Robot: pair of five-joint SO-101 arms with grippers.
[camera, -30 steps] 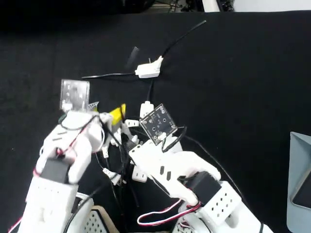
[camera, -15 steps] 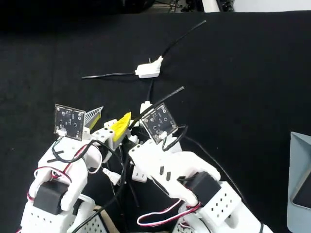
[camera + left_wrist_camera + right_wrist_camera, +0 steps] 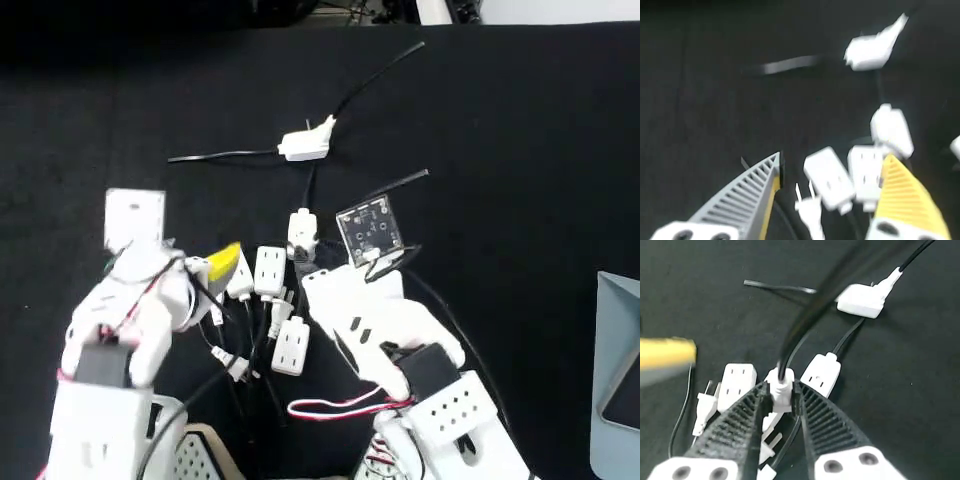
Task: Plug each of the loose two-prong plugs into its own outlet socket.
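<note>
Right wrist view: the right gripper point(image 3: 781, 388) is pinching a white two-prong plug point(image 3: 782, 394) between its ribbed fingers. The plug's long axis is running along the fingers and its cord end is pointing away from the wrist, with the black cord point(image 3: 805, 325) arcing up. One outlet socket point(image 3: 737, 380) and a second socket point(image 3: 821, 372) are lying just past the fingertips on either side. In the left wrist view the left gripper point(image 3: 833, 158) is hanging spread wide over a loose plug point(image 3: 807, 207), prongs pointing away from the wrist, just beside a near socket point(image 3: 827, 177), while a white adapter point(image 3: 867, 50) is lying well beyond.
</note>
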